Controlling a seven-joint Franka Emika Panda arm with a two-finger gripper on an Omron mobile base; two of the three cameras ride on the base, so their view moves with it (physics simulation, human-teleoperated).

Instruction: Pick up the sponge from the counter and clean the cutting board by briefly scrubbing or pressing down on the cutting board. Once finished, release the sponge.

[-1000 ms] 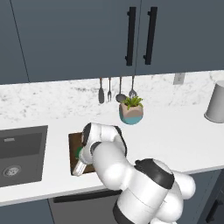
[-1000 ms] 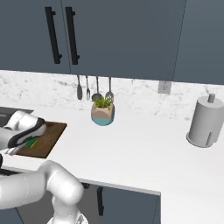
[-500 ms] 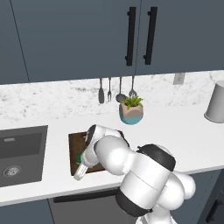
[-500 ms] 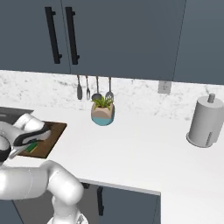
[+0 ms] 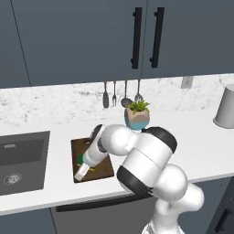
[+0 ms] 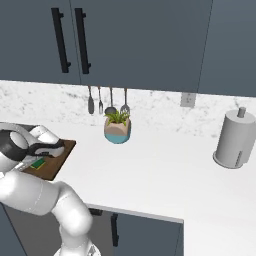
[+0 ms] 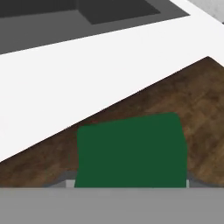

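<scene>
Your sponge (image 7: 130, 151) sits on the cutting board (image 7: 188, 103) (green side up); whether the fingers (image 7: 127, 184) pinch it, you cannot tell.

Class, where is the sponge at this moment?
The sponge lies on the cutting board, green side up in the hand view; from the right base view it sits on the board, under the arm.

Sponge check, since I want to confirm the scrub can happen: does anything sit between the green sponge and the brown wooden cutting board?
Nothing visible does. In the hand view the dark green rectangular sponge lies directly over the dark brown wooden cutting board, with only bare wood around it. The white counter beside the board's edge shows nothing either.
</scene>
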